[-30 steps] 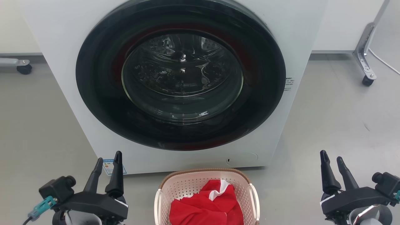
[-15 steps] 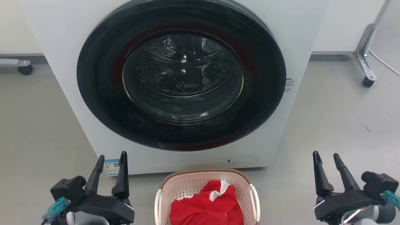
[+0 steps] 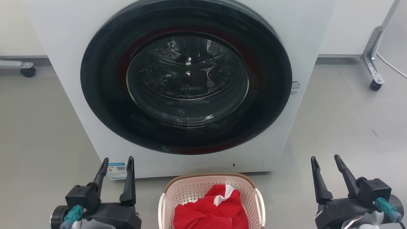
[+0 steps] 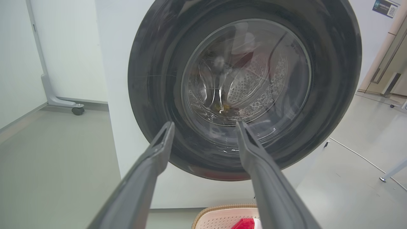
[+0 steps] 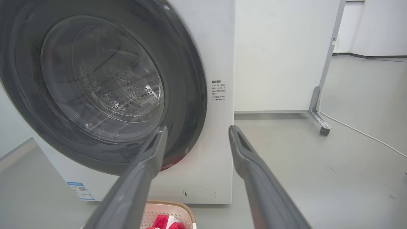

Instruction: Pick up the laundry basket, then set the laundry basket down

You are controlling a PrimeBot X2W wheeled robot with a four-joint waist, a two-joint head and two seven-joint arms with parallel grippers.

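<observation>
The laundry basket (image 3: 187, 190), cream-pink and perforated with a brown woven-look rim and white side handles, stands on the floor at the bottom centre of the head view, just before the washing machine. A red and white cloth (image 3: 211, 210) lies in it. My left gripper (image 3: 117, 160) is open to the basket's left, apart from it, fingers pointing at the machine. To the basket's right my right gripper (image 3: 325, 158) is open too, holding nothing. The basket's rim (image 4: 222, 208) peeks in at the bottom of the left wrist view, and the basket (image 5: 165, 214) shows low in the right wrist view.
A white washing machine (image 3: 279, 38) with a large dark round door (image 3: 187, 76) stands close ahead. Metal stand legs on castors sit at the far right (image 3: 375, 84) and far left (image 3: 27, 70). A white cable (image 3: 391, 65) runs over the grey floor at the right.
Both grippers have swung inward toward the basket, and their fingers have stayed wide open. The head camera has tilted slightly, so the whole picture sits a little lower.
</observation>
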